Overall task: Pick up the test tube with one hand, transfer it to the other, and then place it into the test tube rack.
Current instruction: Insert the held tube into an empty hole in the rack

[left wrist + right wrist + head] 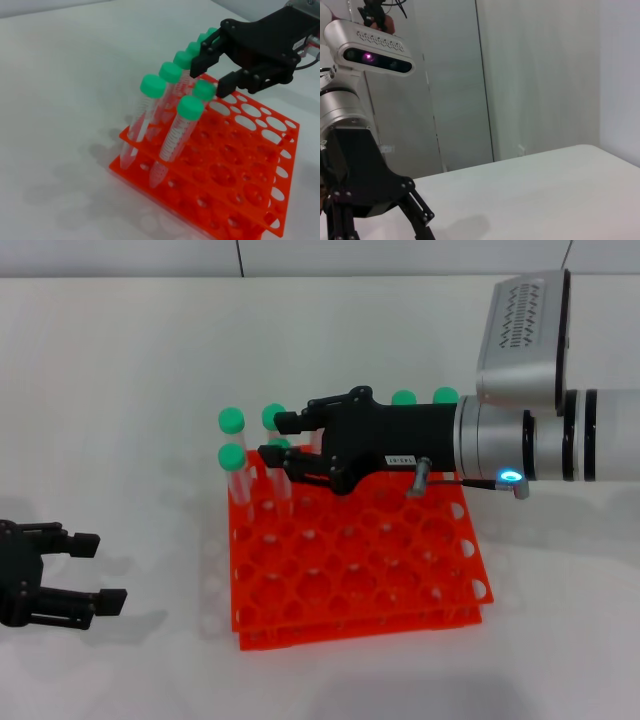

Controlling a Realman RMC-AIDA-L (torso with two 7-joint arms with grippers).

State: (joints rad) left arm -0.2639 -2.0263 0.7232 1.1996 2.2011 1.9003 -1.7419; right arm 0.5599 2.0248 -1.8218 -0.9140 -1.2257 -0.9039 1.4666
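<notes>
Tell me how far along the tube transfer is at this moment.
Nearly done, it seems. The left gripper hangs open and empty above the table beside the test tube rack, so pickup and handover look finished. The right gripper hangs over the rack's far left corner, jaws apart around a green-capped test tube that stands in a hole among the other tubes. Left: pull the right arm clear.

A lab bench: orange test tube rack (355, 560), green-capped tubes (180, 131), plain white table (120, 390).
</notes>
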